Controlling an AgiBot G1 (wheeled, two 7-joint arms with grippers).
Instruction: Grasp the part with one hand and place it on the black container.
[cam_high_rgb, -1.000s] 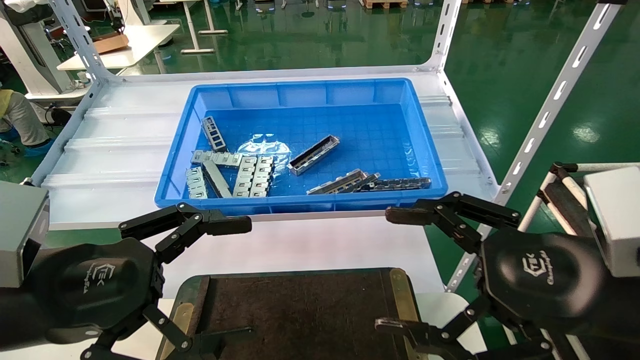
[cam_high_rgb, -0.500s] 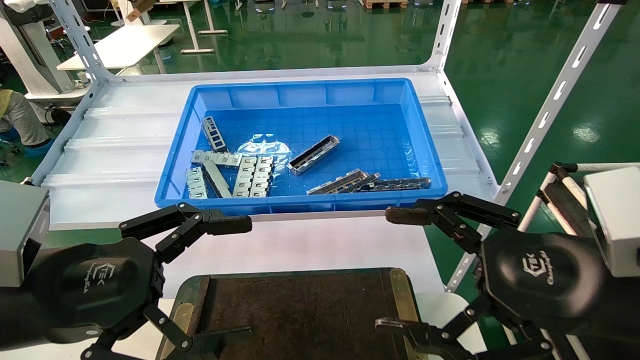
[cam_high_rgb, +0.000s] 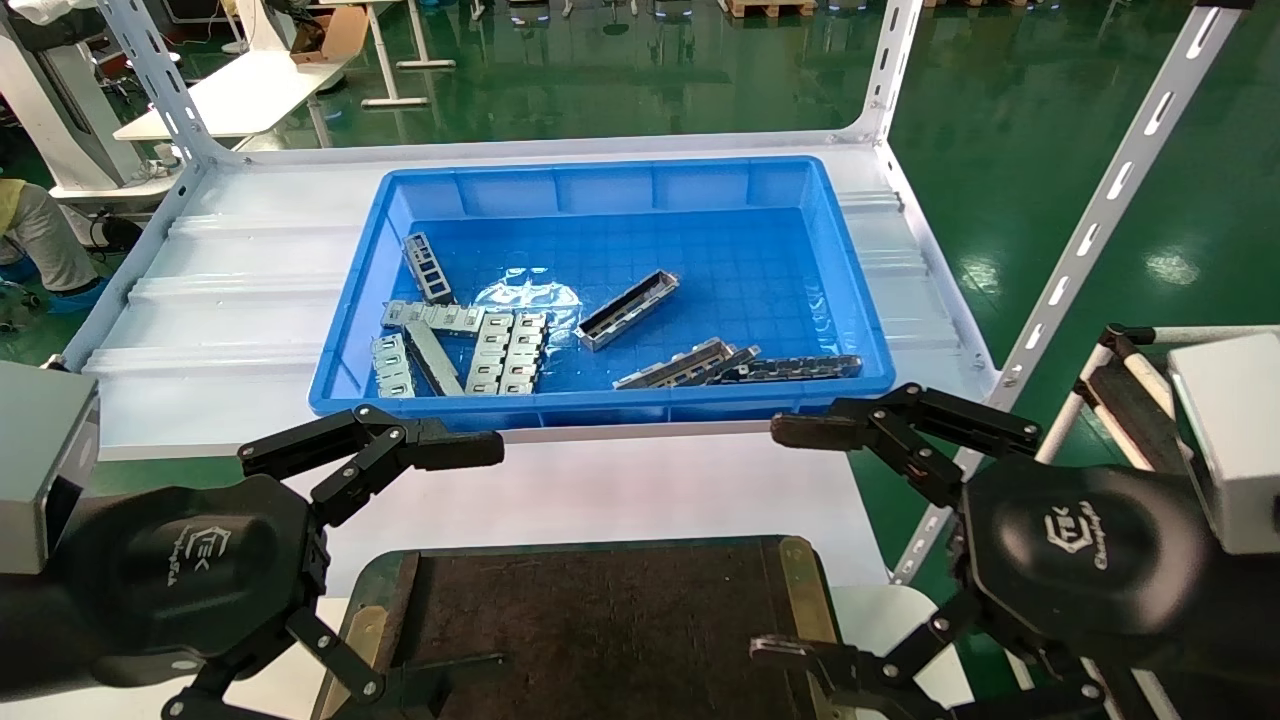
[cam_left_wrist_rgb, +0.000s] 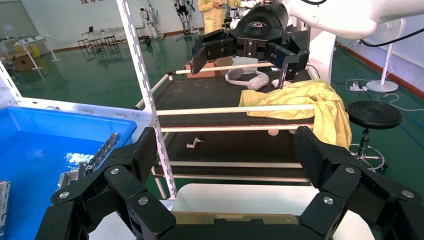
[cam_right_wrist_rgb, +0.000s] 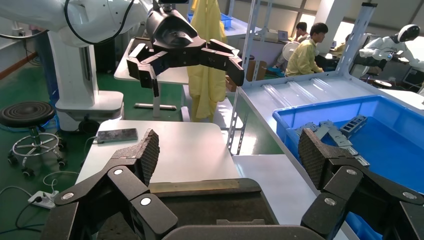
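The part (cam_high_rgb: 627, 311), a silver-grey trough-shaped shell with slots, lies tilted near the middle of the blue bin (cam_high_rgb: 345, 330). Nearest me sits the black container (cam_high_rgb: 600, 620), a shallow dark tray with brass strips on its side rims; its rim shows in the left wrist view (cam_left_wrist_rgb: 225, 217) and its floor in the right wrist view (cam_right_wrist_rgb: 200, 202). My left gripper (cam_high_rgb: 497, 555) hangs open over the tray's left side and holds nothing. On the tray's right side my right gripper (cam_high_rgb: 765, 540) is also open and holds nothing. Both are well short of the part.
Flat silver ladder-like plates (cam_high_rgb: 505, 350) lie at the bin's front left, and darker slotted strips (cam_high_rgb: 790, 367) at its front right. The bin stands on a white shelf (cam_high_rgb: 230, 290) with slotted uprights (cam_high_rgb: 1100, 210). A cart with yellow cloth (cam_left_wrist_rgb: 300, 100) is to my right.
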